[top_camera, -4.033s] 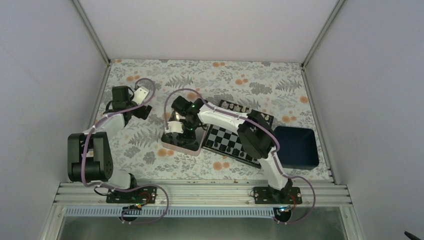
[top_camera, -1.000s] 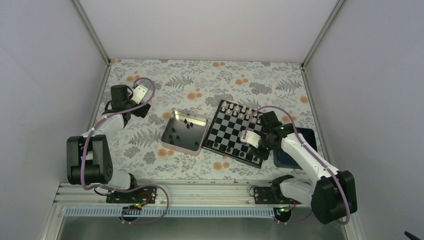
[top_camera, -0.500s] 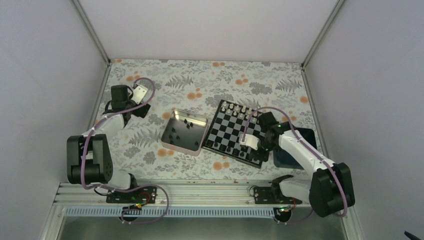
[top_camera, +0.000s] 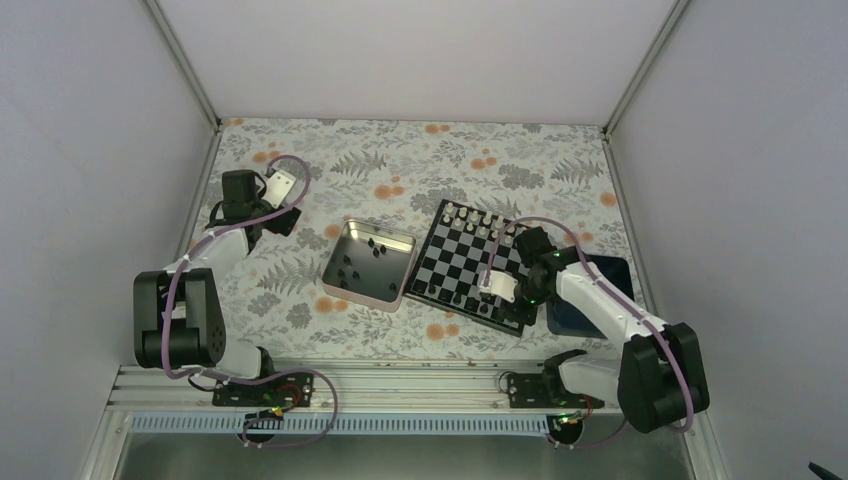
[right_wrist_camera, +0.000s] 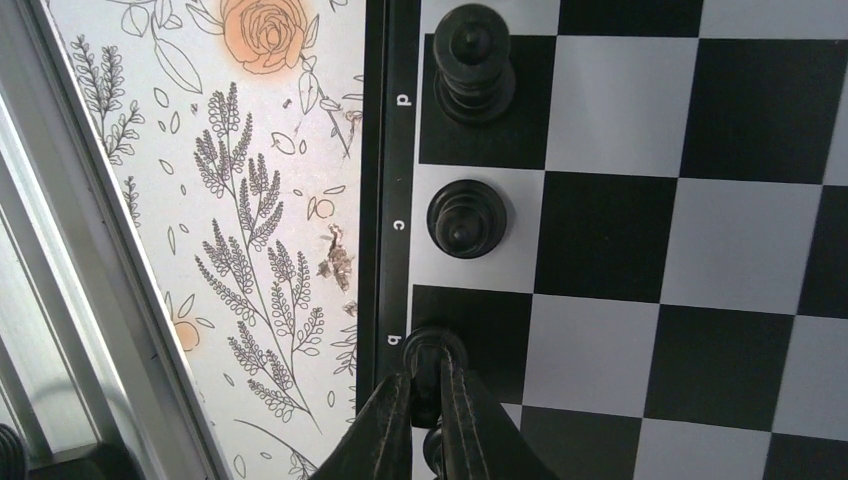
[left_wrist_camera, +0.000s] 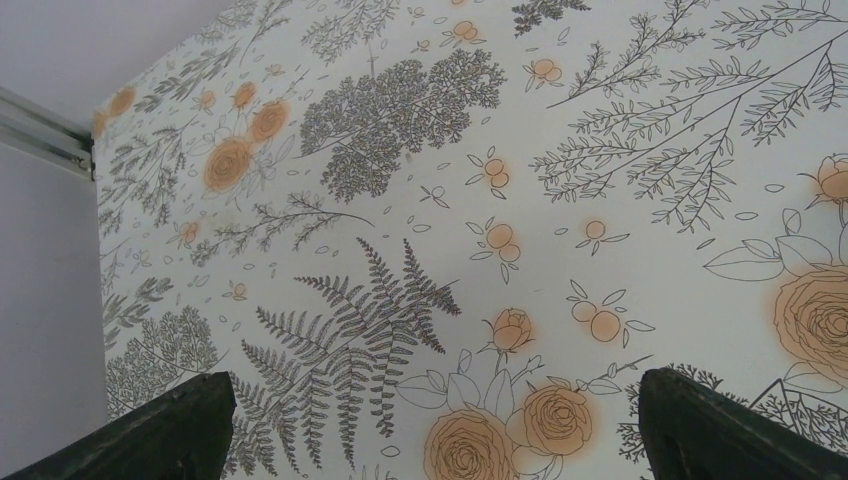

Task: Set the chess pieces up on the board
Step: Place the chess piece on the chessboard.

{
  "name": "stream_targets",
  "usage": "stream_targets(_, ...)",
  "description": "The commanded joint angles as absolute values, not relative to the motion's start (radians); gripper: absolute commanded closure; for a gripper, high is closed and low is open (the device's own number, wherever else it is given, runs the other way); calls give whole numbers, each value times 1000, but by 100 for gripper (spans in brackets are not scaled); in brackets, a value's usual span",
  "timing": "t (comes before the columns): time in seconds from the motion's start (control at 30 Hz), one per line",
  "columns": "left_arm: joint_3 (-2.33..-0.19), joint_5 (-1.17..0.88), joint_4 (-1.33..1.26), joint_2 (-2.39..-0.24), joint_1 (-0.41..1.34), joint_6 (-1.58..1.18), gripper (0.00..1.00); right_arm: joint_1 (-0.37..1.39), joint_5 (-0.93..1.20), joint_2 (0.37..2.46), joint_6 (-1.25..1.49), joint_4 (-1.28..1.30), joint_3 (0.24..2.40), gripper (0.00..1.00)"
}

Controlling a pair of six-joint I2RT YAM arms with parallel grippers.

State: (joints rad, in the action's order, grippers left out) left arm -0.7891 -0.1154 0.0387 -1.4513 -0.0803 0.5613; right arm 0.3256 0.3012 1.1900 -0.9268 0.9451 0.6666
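Note:
The checkered board (top_camera: 462, 262) lies right of centre, with white pieces along its far edge and black chess pieces (top_camera: 458, 297) along its near edge. My right gripper (top_camera: 490, 291) hangs over the near edge. In the right wrist view it (right_wrist_camera: 425, 385) is shut on a black chess piece (right_wrist_camera: 432, 352) set on the black square marked b of the board (right_wrist_camera: 620, 230). Two more black pieces (right_wrist_camera: 466, 217) stand on squares c and d. My left gripper (top_camera: 283, 222) is open and empty at the far left; its fingertips (left_wrist_camera: 170, 425) frame bare cloth.
A silver tin (top_camera: 369, 262) with several loose black pieces stands left of the board. A dark blue tray (top_camera: 600, 290) sits at the board's right, under my right arm. The floral cloth (top_camera: 400, 165) covers the table. White walls stand on three sides.
My right arm has swung from the tin across to the board's near right edge and come down there with a black piece. The left arm has not moved.

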Motion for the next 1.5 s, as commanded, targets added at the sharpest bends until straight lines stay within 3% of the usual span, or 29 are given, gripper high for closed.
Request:
stream_targets(0.0, -799, -116, 31, -1448, -76, 567, 0, 316, 305, 1176, -934, 917, 648, 91)
stream_targets(0.87, -799, -126, 38, -1438, -77, 570, 0, 316, 301, 1187, -925, 905, 640, 90)
stream_targets(0.97, -798, -127, 38, -1439, -77, 569, 0, 316, 297, 1186, -921, 906, 642, 85)
stream_targets(1.1, -797, -127, 37, -1440, -76, 572, 0, 317, 297, 1170, -910, 919, 661, 68)
stream_targets(1.47, -796, -136, 39, -1426, -77, 572, 0, 321, 317, 1136, -894, 1016, 862, 60)
